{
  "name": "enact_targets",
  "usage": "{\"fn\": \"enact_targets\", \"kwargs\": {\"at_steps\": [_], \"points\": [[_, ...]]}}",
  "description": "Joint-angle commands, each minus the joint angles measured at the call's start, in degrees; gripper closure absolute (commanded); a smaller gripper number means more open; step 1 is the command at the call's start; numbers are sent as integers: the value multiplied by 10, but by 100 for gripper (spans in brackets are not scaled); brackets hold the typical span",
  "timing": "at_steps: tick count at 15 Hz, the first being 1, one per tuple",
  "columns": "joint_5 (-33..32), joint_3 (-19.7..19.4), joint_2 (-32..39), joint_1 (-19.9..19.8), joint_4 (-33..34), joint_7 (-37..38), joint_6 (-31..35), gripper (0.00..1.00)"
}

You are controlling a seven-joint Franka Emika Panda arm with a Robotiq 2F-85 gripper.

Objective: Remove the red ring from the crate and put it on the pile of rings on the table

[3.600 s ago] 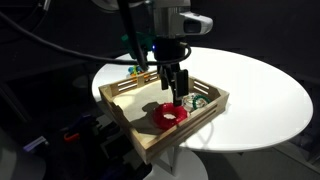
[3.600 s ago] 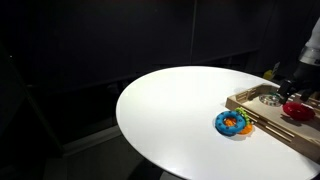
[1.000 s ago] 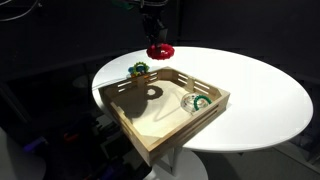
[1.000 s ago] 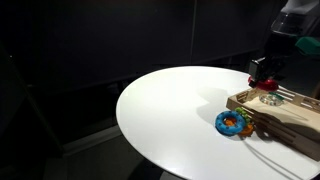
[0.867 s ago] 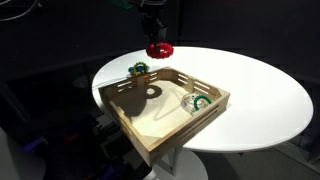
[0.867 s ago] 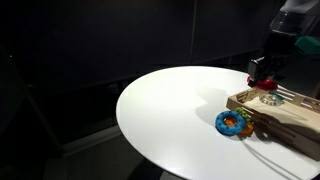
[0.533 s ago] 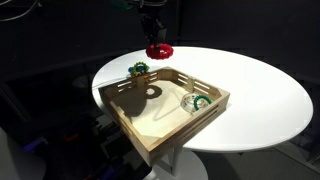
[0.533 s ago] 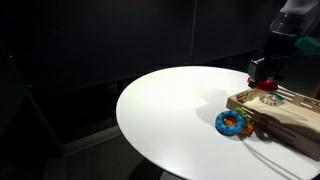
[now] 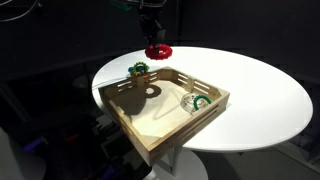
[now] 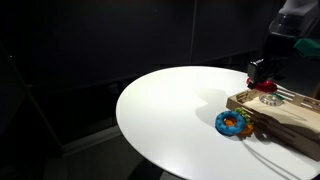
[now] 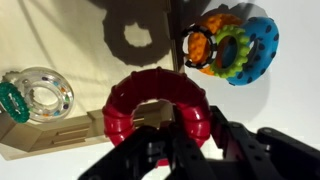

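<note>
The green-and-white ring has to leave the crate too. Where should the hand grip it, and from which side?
From straight above: the green-and-white ring leans against the clear beaded ring in the crate. Put one finger through its hole and one outside, pinching the band on the side facing the crate's middle, since the opposite side seems close to the slotted wall.

The crate [image 10: 287,112] runs off the right edge; the gripper [image 11: 188,140] hides the red ring's [image 11: 140,95] lower rim; the pile [image 9: 138,70] is too small to sort
</note>
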Motion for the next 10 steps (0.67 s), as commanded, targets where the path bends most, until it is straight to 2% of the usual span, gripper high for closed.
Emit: {"fn": "enact_targets", "kwargs": {"at_steps": [1, 10], "points": [[-3, 16, 16, 9, 21, 2, -1, 90], [14, 47, 79, 52, 41, -18, 20, 90]]}}
